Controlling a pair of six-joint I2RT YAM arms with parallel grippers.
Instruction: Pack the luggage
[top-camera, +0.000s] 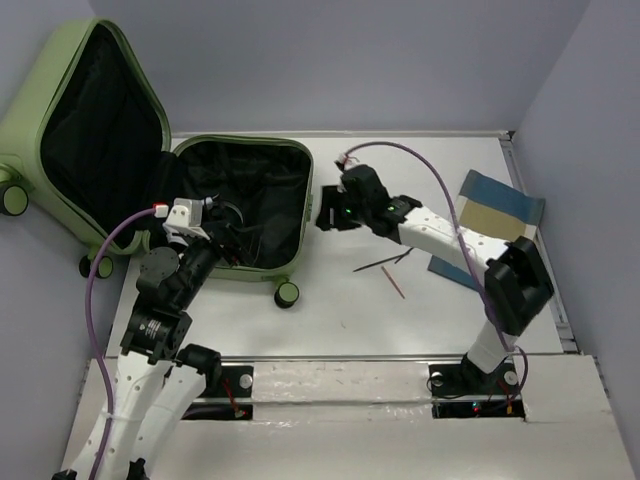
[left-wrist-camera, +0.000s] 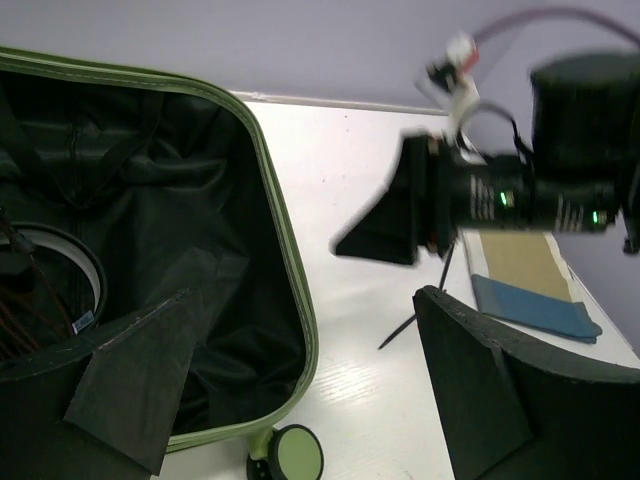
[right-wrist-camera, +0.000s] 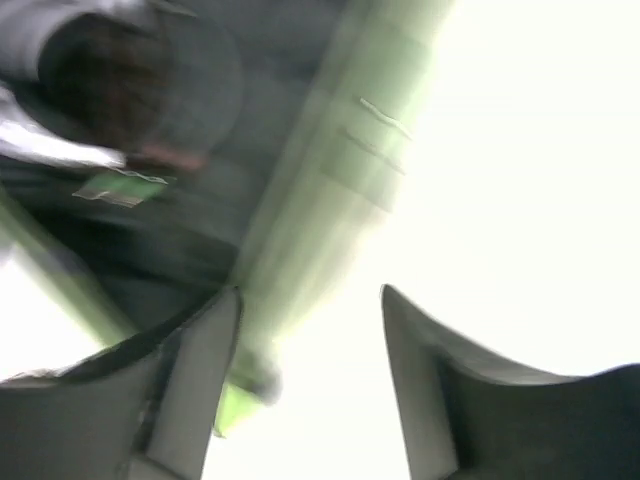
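Note:
The luggage (top-camera: 240, 205) lies open at the table's left, a light-green shell with black lining, its lid (top-camera: 100, 130) leaning against the wall. My left gripper (top-camera: 232, 228) hovers over the near part of the open half. In the left wrist view that gripper (left-wrist-camera: 310, 390) is wide open and empty, straddling the green rim (left-wrist-camera: 290, 270) above a wheel (left-wrist-camera: 295, 455). A white round object (left-wrist-camera: 60, 250) rests inside the lining. My right gripper (top-camera: 328, 215) hangs just right of the suitcase's edge. Its blurred wrist view shows the gripper (right-wrist-camera: 310, 340) open, nothing between its fingers, beside the green rim (right-wrist-camera: 340, 170).
A thin dark stick and a reddish-orange one lie on the white table right of the suitcase. A folded blue and tan cloth (top-camera: 495, 205) sits at the far right, under the right arm. A grey wall closes the back and sides.

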